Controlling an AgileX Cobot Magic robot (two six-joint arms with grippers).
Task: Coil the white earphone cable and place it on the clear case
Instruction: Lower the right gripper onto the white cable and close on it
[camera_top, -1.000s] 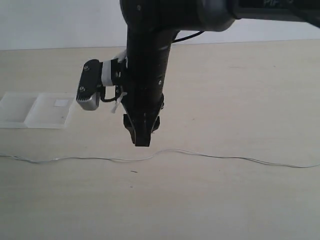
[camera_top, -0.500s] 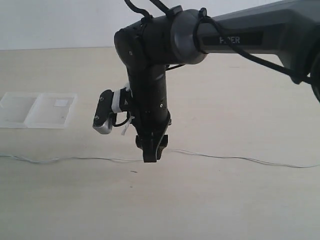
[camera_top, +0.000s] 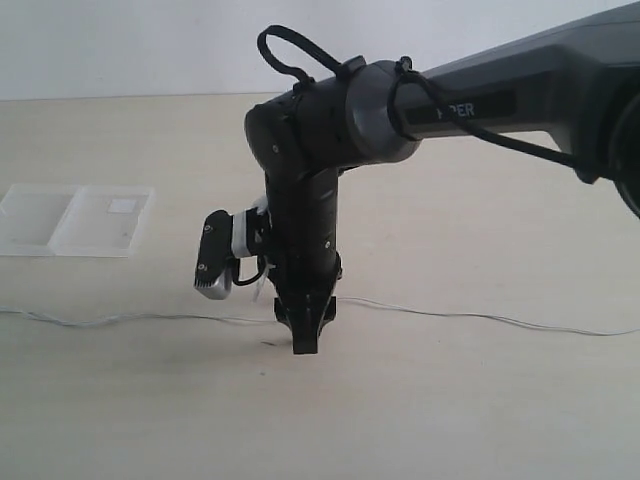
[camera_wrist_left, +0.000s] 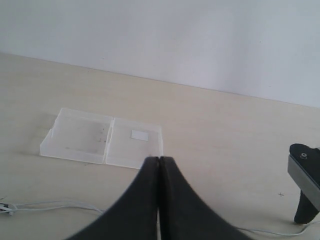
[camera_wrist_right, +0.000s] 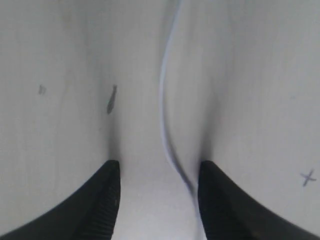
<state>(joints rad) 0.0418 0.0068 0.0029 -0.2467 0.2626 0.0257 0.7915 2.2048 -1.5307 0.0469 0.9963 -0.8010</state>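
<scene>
The white earphone cable (camera_top: 450, 315) lies stretched in a long thin line across the tan table. My right gripper (camera_top: 305, 343) points straight down onto its middle, tips at the table surface. In the right wrist view the right gripper (camera_wrist_right: 159, 170) is open and the cable (camera_wrist_right: 162, 90) runs between the fingers, close to one fingertip (camera_wrist_right: 210, 175). The clear case (camera_top: 75, 220) lies flat at the far left, well apart from the cable. In the left wrist view the left gripper (camera_wrist_left: 159, 159) is shut on nothing, facing the case (camera_wrist_left: 102, 137), with a cable end (camera_wrist_left: 50, 205) below it.
The right arm's dark body (camera_top: 330, 130) reaches in from the upper right and hides part of the table's middle. Its wrist camera (camera_top: 215, 265) juts out to the left. A small dark mark (camera_wrist_right: 111, 98) sits on the table beside the cable. A white wall stands behind.
The right arm has come down and slightly right until its gripper tips reach the cable on the table. The cable and the case have not moved.
</scene>
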